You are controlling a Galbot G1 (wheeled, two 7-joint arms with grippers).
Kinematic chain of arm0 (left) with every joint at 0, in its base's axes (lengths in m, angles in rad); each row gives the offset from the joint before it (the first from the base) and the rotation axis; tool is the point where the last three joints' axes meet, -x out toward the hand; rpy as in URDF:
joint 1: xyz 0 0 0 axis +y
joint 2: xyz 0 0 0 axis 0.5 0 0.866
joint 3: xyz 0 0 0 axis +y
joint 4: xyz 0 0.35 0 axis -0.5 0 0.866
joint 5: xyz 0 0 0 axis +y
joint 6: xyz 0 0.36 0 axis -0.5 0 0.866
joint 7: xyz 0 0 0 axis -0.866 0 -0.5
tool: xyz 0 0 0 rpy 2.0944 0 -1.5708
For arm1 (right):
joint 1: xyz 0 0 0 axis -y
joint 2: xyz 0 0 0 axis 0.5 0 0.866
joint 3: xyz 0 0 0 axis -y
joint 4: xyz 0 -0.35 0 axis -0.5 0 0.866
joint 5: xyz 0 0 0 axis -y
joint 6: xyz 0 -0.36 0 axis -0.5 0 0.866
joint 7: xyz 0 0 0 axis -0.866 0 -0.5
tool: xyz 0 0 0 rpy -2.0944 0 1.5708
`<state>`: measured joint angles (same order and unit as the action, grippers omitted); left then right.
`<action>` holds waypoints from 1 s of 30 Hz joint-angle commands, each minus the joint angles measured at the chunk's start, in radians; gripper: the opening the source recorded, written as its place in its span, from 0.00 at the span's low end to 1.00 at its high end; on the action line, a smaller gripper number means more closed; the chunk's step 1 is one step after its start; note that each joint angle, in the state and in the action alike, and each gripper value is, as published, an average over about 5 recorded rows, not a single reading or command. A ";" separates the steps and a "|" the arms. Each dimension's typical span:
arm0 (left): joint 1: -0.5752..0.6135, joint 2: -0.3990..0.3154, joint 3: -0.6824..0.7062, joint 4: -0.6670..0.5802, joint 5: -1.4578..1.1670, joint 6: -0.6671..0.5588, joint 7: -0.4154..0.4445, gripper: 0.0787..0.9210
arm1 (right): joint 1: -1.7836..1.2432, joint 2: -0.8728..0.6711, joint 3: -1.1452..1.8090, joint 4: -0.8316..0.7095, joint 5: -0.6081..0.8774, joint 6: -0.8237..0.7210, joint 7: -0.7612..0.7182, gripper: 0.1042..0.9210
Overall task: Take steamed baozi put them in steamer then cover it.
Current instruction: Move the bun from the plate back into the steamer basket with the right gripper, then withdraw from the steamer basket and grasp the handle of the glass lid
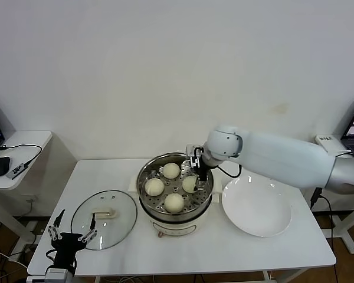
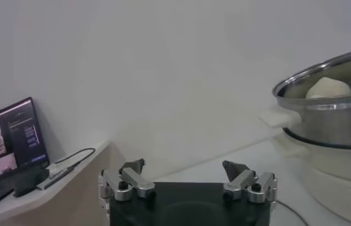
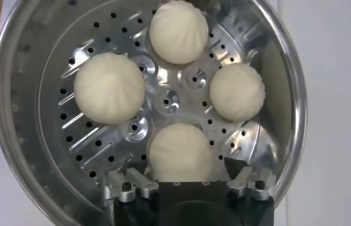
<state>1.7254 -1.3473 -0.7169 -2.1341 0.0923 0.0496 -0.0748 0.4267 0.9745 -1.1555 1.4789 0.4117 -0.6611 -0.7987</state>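
The steamer (image 1: 139,187) stands at the table's middle on its white base. Four steamed baozi lie on its perforated tray (image 3: 167,98): one at the back (image 1: 171,170), one on the left (image 1: 154,187), one at the front (image 1: 174,202) and one on the right (image 1: 188,185). My right gripper (image 1: 199,174) hangs over the pot's right side, open, its jaws (image 3: 177,173) standing apart on either side of the nearest baozi (image 3: 181,152). The cover (image 1: 121,222) lies flat on the table left of the steamer, handle (image 1: 104,214) up. My left gripper (image 1: 71,237) is open and empty at the table's front left.
A flat white plate (image 1: 256,206) lies right of the steamer. In the left wrist view the steamer (image 2: 329,123) shows with one baozi (image 2: 327,88) above its rim, beyond the left gripper (image 2: 184,166). A side desk with a laptop (image 2: 10,138) stands at far left.
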 commanded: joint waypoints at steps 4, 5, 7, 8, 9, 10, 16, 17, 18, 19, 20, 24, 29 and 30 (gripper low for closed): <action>-0.001 -0.001 0.001 0.017 -0.014 -0.007 -0.001 0.88 | -0.136 -0.205 0.229 0.209 0.092 0.073 0.344 0.88; -0.001 -0.001 0.001 0.019 -0.015 -0.008 -0.001 0.88 | -0.182 -0.230 0.269 0.229 0.093 0.086 0.390 0.88; -0.004 -0.001 0.002 0.024 -0.017 -0.012 -0.001 0.88 | -0.298 -0.279 0.360 0.263 0.095 0.132 0.493 0.88; -0.005 -0.001 0.002 0.027 -0.016 -0.015 -0.001 0.88 | -0.354 -0.298 0.406 0.275 0.098 0.157 0.535 0.88; -0.007 -0.002 0.002 0.030 -0.016 -0.018 -0.001 0.88 | -0.417 -0.314 0.462 0.280 0.099 0.197 0.578 0.88; -0.009 -0.002 0.002 0.033 -0.016 -0.021 -0.001 0.88 | -0.490 -0.326 0.528 0.282 0.098 0.242 0.619 0.88; -0.009 -0.011 0.008 0.045 -0.014 -0.034 -0.002 0.88 | -0.945 -0.289 0.946 0.274 -0.008 0.472 0.735 0.88; -0.009 -0.012 0.009 0.045 -0.012 -0.035 -0.002 0.88 | -1.013 -0.269 1.017 0.274 -0.032 0.507 0.740 0.88; -0.009 -0.013 0.010 0.046 -0.011 -0.036 -0.003 0.88 | -1.080 -0.247 1.087 0.275 -0.057 0.540 0.740 0.88; -0.009 -0.014 0.011 0.048 -0.010 -0.037 -0.003 0.88 | -1.153 -0.221 1.162 0.276 -0.088 0.573 0.734 0.88; -0.009 -0.014 0.011 0.050 -0.007 -0.037 -0.003 0.88 | -1.227 -0.189 1.237 0.276 -0.118 0.606 0.723 0.88; -0.010 -0.011 0.014 0.068 0.020 -0.046 -0.004 0.88 | -1.448 -0.067 1.503 0.280 -0.207 0.715 0.674 0.88; -0.027 -0.001 0.009 0.121 0.166 -0.075 -0.022 0.88 | -1.622 0.101 1.749 0.284 -0.238 0.776 0.603 0.88; -0.030 0.003 0.007 0.134 0.223 -0.084 -0.027 0.88 | -1.648 0.125 1.785 0.284 -0.235 0.781 0.593 0.88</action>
<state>1.7059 -1.3524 -0.7058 -2.0594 0.1268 -0.0048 -0.0863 -0.7045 0.8776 0.0312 1.7357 0.2902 -0.0985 -0.2027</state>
